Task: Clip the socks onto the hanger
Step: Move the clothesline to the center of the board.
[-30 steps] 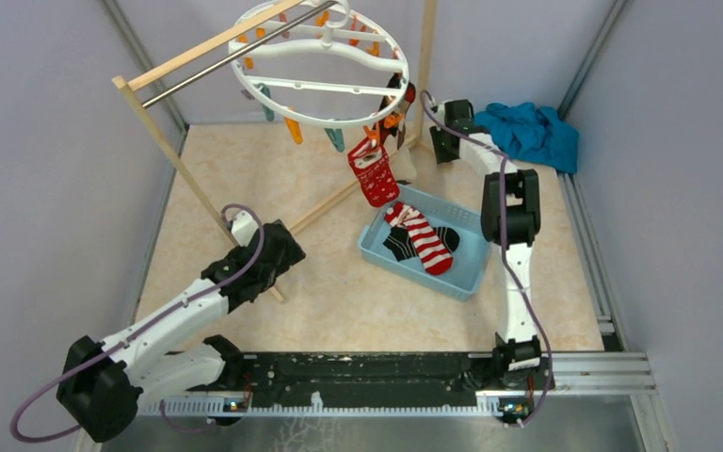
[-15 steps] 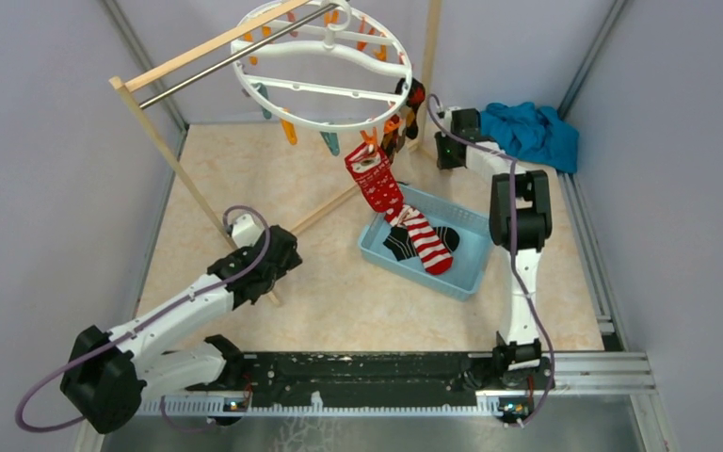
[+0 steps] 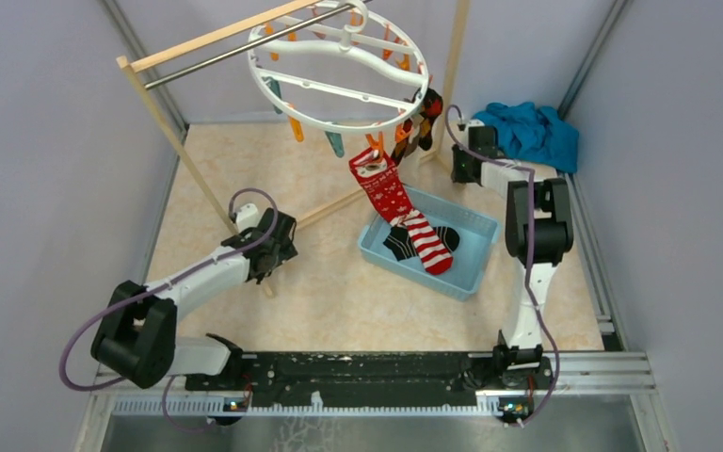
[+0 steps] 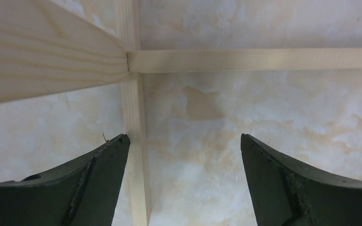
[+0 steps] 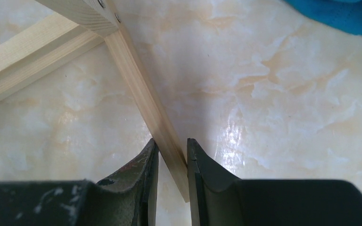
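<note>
The white round hanger (image 3: 339,66) hangs from the rack rod at the back. A red patterned sock (image 3: 383,193) and a dark argyle sock (image 3: 419,118) hang from its clips. A red-and-white striped sock (image 3: 424,240) and a black sock (image 3: 397,243) lie in the blue basket (image 3: 456,207). My left gripper (image 3: 278,247) is open and empty (image 4: 184,155), over the rack's foot bar (image 4: 134,117). My right gripper (image 3: 459,160) is shut (image 5: 169,155) on the rack's other foot bar (image 5: 141,89).
The wooden rack (image 3: 207,42) with its metal rod stands across the back left, its foot bars on the table. A teal-blue cloth heap (image 3: 527,132) lies at the back right and shows in the right wrist view (image 5: 339,14).
The rack with the hanger and clipped socks has shifted to the right. My right gripper moved right with the foot bar. My left gripper came down toward its foot.
</note>
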`<action>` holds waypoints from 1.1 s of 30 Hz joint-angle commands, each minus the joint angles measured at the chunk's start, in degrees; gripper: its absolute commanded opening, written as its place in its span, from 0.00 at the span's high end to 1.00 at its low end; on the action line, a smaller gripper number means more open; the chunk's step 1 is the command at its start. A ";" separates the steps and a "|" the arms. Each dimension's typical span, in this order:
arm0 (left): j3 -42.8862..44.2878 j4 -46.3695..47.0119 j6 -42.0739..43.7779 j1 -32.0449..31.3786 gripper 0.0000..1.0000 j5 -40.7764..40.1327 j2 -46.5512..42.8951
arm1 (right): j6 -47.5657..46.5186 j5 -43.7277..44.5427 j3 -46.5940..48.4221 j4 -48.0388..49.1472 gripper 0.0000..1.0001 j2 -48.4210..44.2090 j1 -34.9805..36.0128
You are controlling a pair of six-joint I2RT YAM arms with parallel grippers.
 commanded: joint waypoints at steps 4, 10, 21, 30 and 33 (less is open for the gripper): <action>4.99 7.35 6.72 8.39 0.07 6.02 5.59 | 5.14 3.05 -7.23 -0.77 1.00 -3.88 -1.41; 8.20 12.44 7.15 12.51 0.07 6.54 12.09 | 6.53 3.01 -11.05 -0.95 1.00 -5.04 -1.23; 21.58 13.20 7.75 17.23 0.06 10.90 27.14 | 7.69 4.42 -16.89 -3.05 1.00 -11.13 2.51; 23.30 13.81 7.96 18.24 0.04 15.32 27.87 | 9.39 8.27 -19.17 -2.75 0.93 -14.55 3.74; 22.15 15.03 8.73 17.72 0.02 16.30 24.77 | 10.16 11.19 -17.77 -2.86 0.53 -16.90 3.73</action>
